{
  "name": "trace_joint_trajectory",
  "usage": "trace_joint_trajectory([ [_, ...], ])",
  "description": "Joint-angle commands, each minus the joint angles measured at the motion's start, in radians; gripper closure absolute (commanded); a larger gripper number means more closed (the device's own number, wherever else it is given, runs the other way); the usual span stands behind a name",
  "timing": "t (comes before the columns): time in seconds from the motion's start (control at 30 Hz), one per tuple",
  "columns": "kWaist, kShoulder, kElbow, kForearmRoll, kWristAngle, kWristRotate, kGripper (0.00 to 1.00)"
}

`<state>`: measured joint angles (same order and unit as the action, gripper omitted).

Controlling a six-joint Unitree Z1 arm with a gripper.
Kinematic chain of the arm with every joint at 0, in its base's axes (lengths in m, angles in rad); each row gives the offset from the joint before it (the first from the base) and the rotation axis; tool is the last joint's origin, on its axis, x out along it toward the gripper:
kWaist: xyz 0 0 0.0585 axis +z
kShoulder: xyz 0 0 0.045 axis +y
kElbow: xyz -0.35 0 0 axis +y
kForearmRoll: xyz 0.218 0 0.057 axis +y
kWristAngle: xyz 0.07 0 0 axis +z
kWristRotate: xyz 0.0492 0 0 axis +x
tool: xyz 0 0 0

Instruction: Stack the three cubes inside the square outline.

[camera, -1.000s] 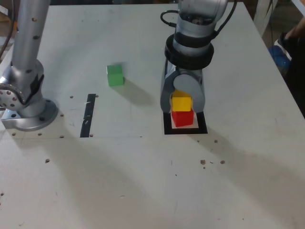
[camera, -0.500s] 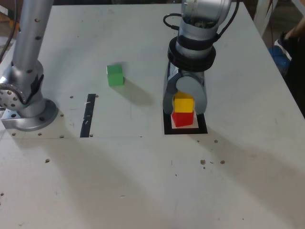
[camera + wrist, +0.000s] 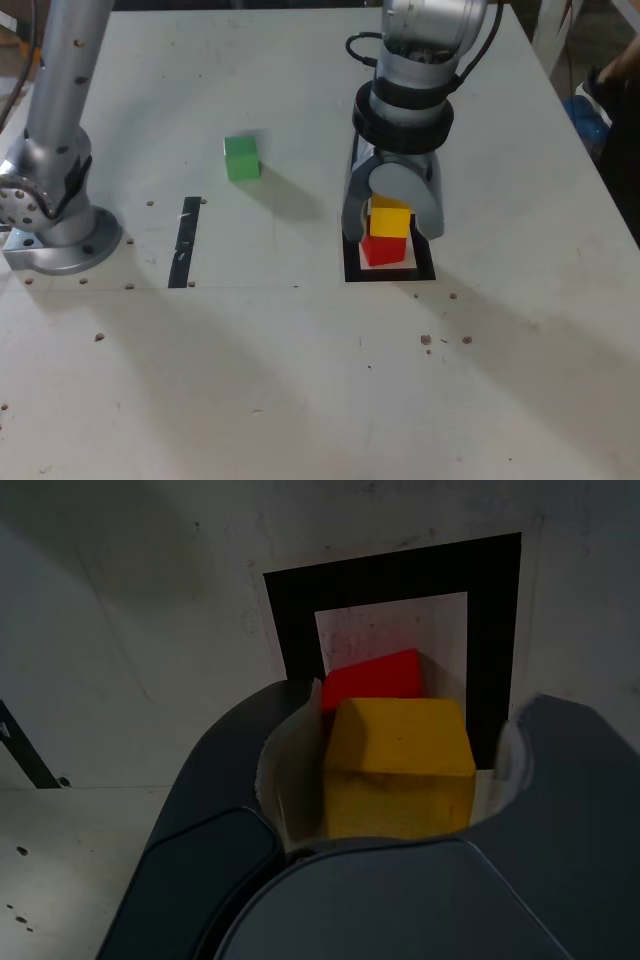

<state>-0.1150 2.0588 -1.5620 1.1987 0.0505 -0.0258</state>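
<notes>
The yellow cube (image 3: 389, 221) sits on top of the red cube (image 3: 383, 250), which rests inside the black square outline (image 3: 352, 272). My gripper (image 3: 392, 233) reaches down around the yellow cube and is open. In the wrist view the yellow cube (image 3: 400, 765) stands between the grey fingers (image 3: 215, 810) with a gap on each side. The red cube (image 3: 372, 678) shows partly beneath it, on the white centre of the outline (image 3: 390, 575). The green cube (image 3: 241, 158) lies alone on the table, toward the exterior view's left.
A thin black tape strip (image 3: 186, 240) lies on the white table at the exterior view's left. Beside it stands the arm's grey base (image 3: 55, 230). Dark objects (image 3: 615, 100) sit beyond the table's edge at the exterior view's right.
The fingers have spread apart and let go of the yellow cube, which stays on the red cube. The wrist has drifted slightly toward the exterior view's right.
</notes>
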Motion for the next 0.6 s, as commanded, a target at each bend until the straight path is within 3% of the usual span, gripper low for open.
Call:
trace_joint_trajectory([
  [0.0,0.001,-0.030,-0.002,0.008,0.003,-0.003,0.01],
  [0.13,0.003,-0.112,0.006,0.050,0.041,-0.007,0.01],
  [0.3,0.058,-0.306,0.090,0.112,0.119,0.020,0.01],
  [0.57,0.304,-0.526,0.348,0.049,0.134,0.188,0.01],
])
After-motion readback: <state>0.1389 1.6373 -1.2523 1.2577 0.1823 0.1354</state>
